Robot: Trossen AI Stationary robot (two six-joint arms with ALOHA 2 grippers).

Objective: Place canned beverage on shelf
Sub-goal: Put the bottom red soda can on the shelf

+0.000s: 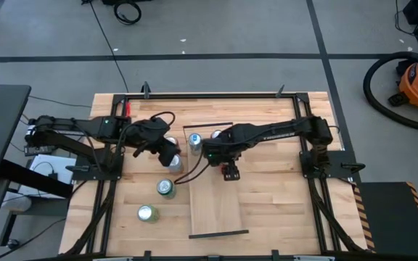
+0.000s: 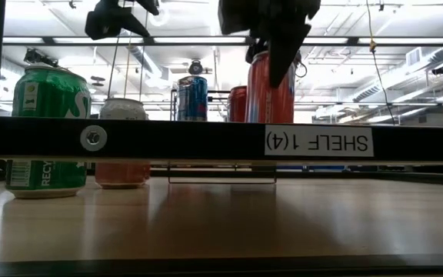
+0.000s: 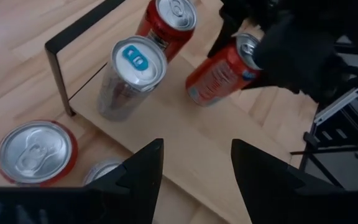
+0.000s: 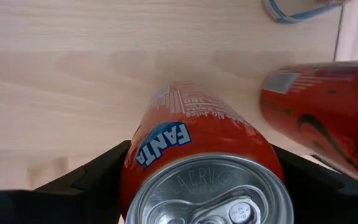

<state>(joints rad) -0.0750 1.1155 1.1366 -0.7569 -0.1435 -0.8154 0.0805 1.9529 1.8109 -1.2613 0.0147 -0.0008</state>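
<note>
The right gripper (image 3: 260, 46) is clamped on an orange Fanta can (image 4: 207, 162), fingers on either side of its body just below the rim. In the left wrist view the can (image 3: 219, 71) hangs upright above the shelf (image 3: 185, 149), its top toward the upper right of that frame and its base toward the board, so its long axis is already upright. In the low view it sits high in the centre of the frame, its lower part hidden behind a black bar, so whether the base touches the board cannot be told.

Seen from above, the right gripper (image 1: 229, 171) is over the upper end of the shelf (image 1: 216, 210), near the middle of the frame. The board runs from the black rail (image 1: 207, 127) at its upper end down to the rail near the lower edge. A blue-topped can (image 1: 195, 141) and a red can (image 1: 217, 135) already stand by the upper rail, the red one just beside the Fanta in the right wrist view. Bare board lies below the gripper in the frame.

The left gripper (image 1: 171, 156) hovers left of centre with its fingers spread and empty, near the shelf's left edge, with loose cans (image 1: 165, 188) below it on the table (image 1: 281, 210)

My judgement: the held can needs to be lowered straight onto the board
</note>
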